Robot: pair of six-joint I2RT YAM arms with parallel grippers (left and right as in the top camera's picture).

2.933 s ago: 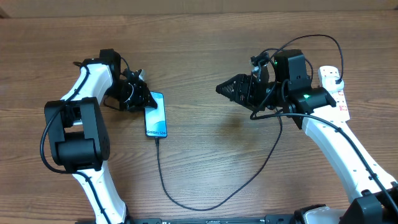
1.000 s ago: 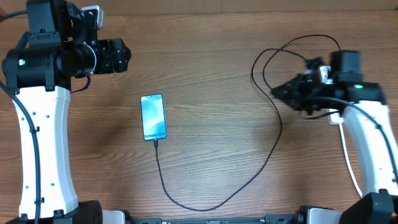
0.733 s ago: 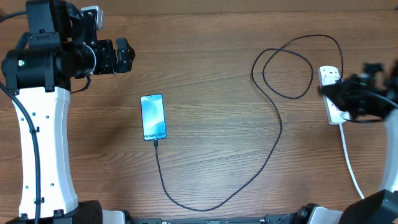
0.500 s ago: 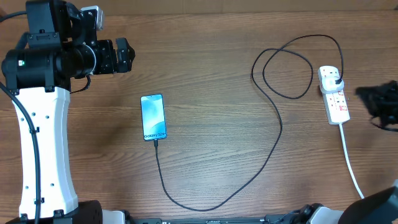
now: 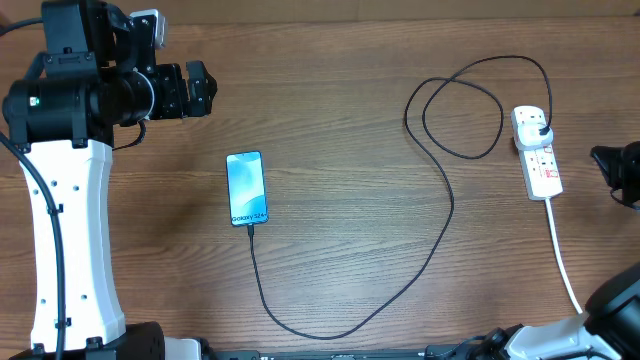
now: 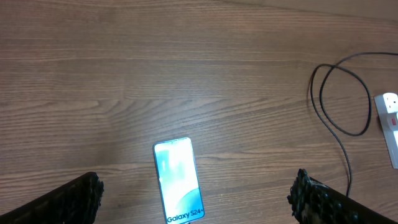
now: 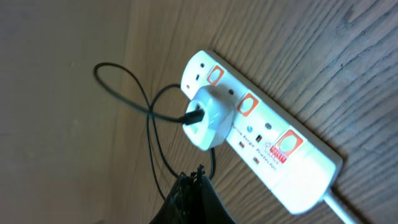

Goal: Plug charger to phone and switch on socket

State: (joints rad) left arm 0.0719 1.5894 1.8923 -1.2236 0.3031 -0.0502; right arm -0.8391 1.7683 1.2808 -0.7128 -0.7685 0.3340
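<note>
Sitting just left of the pinched-shut right gripper (image 5: 600,158), the socket (image 5: 535,150) runs lengthwise away from the robot. The phone (image 5: 247,188) lies well apart, nearer the wide-open left gripper (image 5: 205,90).

A wooden table (image 5: 340,90) fills the overhead frame, brown with darker grain streaks running left to right. A paler strip (image 5: 420,6) runs along the top edge of that frame. In the right wrist view the table's edge cuts diagonally, with a plain tan surface (image 7: 56,124) filling the left side beyond it
</note>
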